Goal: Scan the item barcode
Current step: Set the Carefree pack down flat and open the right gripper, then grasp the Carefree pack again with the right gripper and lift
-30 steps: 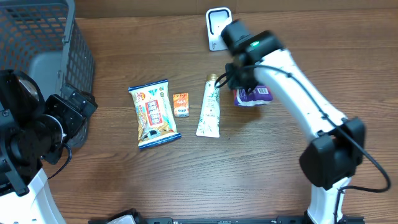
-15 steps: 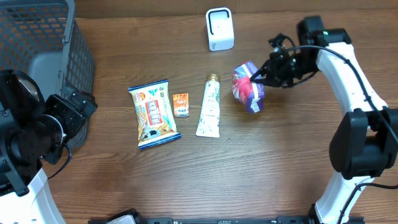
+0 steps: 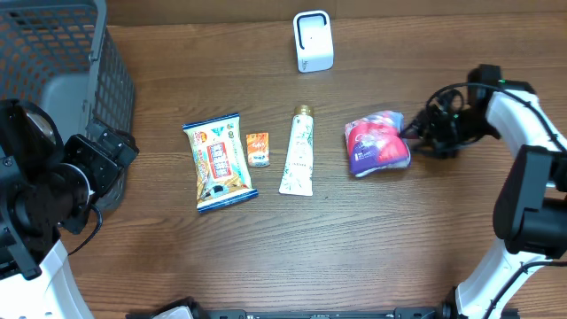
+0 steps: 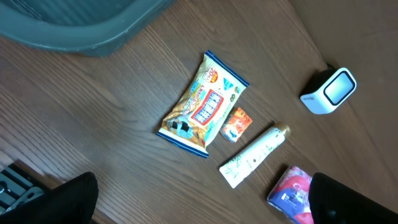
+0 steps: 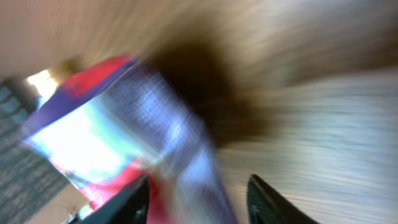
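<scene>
As the purple-and-pink pouch [image 3: 376, 143] lies crosswise just left of my right pincer [image 3: 413, 135], I hold my fingers parted, loose about its near end.

Pouch [image 3: 377, 142] right of tube [image 3: 299, 152], scanner [image 3: 313, 42] behind

Our left arm [image 3: 40, 190] sits folded at the near left of the scene, its dark wrist turned toward the right. The left gripper [image 4: 205, 208] looks out and down, and its two fingers [image 4: 74, 196] stand at the bottom corners of the wrist view, spread wide. Our right arm [image 3: 518, 111] rises from the near right edge, runs toward the far side, then bends left, held low. The right gripper [image 3: 418, 133] points left. The right wrist view is blurred, but we see its fingertips [image 5: 134, 199] parted.
</scene>
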Tool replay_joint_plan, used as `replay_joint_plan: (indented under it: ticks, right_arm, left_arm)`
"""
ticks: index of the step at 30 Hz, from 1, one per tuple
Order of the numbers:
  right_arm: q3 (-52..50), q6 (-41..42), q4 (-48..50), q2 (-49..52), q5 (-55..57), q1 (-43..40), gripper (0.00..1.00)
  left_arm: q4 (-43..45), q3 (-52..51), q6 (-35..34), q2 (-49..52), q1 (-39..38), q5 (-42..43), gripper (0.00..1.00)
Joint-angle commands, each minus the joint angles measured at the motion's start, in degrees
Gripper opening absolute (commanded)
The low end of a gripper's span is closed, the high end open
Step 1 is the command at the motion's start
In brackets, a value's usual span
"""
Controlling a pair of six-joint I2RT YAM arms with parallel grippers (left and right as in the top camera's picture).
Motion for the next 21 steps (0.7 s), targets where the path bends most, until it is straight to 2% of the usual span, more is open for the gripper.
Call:
replay_joint_plan:
  ticks: [1, 3, 6, 8, 11, 21]
  right_arm:
    - [5.20, -1.16, -3.10, -1.64, 8.57, -0.83, 0.56]
    - [8.41, -3.21, -6.23, -2.16, 8.52, -1.18, 0.63]
    - [12.68, -5.88, -10.05, -2.56, 8.35, -0.98, 0.82]
    - [13.75, -7.04, -11.30, -2.58, 8.35, -0.13, 0.87]
    - [12.85, -8.13, -10.47, -2.45, 8.35, 1.62, 0.88]
    - [2.19, -8.13, 3.23, -1.57, 7.43, 6.45, 0.84]
  left_arm:
    - [0.07, 0.07, 0.52, -0.24, 0.35, 0.04, 1.00]
    - [0.07, 0.07, 0.50, -0.24, 0.35, 0.04, 1.00]
    - [0.07, 0.07, 0.52, -0.24, 0.33, 0.04, 1.00]
    - [0.07, 0.07, 0.50, -0.24, 0.35, 0.04, 1.00]
    - [0.07, 0.07, 0.50, -0.24, 0.35, 0.04, 1.00]
    - [0.07, 0.07, 0.52, -0.24, 0.35, 0.04, 1.00]
